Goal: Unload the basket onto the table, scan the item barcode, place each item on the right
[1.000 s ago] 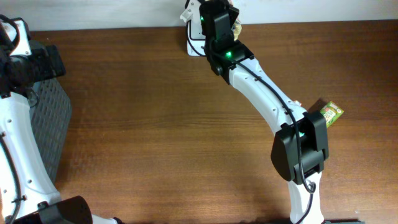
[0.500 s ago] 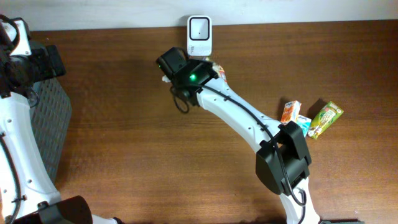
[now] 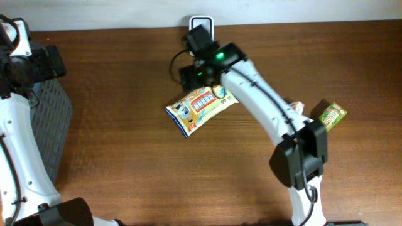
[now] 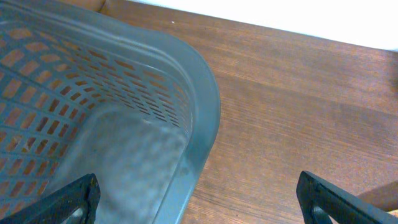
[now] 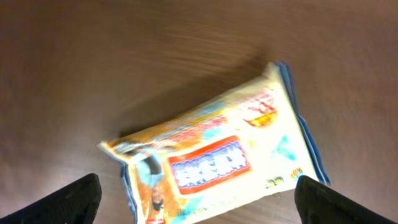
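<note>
Two white robot arms work over a wide table (image 3: 125, 144) of dark brown wood grain that fills nearly the whole overhead view. A strip of white wall (image 3: 301, 9) runs along its far edge. The right arm (image 3: 264, 107) reaches from the near right edge up towards the far centre. The left arm (image 3: 19, 157) stands at the left edge, beside a grey perforated basket (image 3: 53, 125).

The left gripper (image 4: 199, 199) is spread wide and holds nothing, hanging over the basket's rim and the bare wood next to it. The right gripper (image 5: 199, 199) is also spread wide and holds nothing.

Below the right gripper, a yellow and blue snack packet (image 3: 201, 108) lies flat on the wood, printed side up. A small white scanner (image 3: 201, 25) stands against the wall, just beyond the packet. Well to the right, a green packet (image 3: 331, 115) and an orange carton (image 3: 295, 108) lie near each other, the carton partly hidden by the arm.
</note>
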Robot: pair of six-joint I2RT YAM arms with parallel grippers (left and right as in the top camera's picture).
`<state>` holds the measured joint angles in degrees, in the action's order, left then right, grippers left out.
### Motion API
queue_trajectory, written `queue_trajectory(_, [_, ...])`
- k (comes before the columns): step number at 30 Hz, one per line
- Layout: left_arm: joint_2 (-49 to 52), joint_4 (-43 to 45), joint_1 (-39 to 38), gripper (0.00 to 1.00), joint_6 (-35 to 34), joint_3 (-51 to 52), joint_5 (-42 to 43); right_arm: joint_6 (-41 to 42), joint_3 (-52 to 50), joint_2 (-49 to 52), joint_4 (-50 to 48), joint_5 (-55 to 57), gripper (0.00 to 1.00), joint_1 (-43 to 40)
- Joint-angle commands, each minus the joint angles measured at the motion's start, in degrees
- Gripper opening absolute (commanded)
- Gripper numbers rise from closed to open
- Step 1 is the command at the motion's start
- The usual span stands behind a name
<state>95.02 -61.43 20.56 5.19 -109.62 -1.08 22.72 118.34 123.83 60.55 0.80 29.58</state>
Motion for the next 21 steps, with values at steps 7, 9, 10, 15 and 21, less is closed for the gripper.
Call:
queue_trajectory(7, [-1.0, 0.0, 0.2, 0.99, 0.9, -0.3, -0.2, 38.1, -18.7, -0.4, -10.0, -2.0, 0.93, -0.8])
queue_trajectory(9, [-1.0, 0.0, 0.2, 0.99, 0.9, -0.3, -0.2, 41.8, -22.1, -0.4, -12.0, -0.6, 0.93, -0.8])
queue_trajectory(10, [-1.0, 0.0, 0.2, 0.99, 0.9, -0.3, -0.2, 43.9, -23.8, -0.3, -12.5, 0.1, 0.92, -0.8])
queue_trajectory(15, [-1.0, 0.0, 0.2, 0.99, 0.9, -0.3, -0.2, 43.1, -31.0, -0.3, -18.4, 4.6, 0.76, -0.8])
queue_trajectory(21, [-1.0, 0.1, 0.2, 0.99, 0.9, -0.3, -0.2, 12.5, -31.1, -0.4, -19.0, 4.8, 0.47, -0.9])
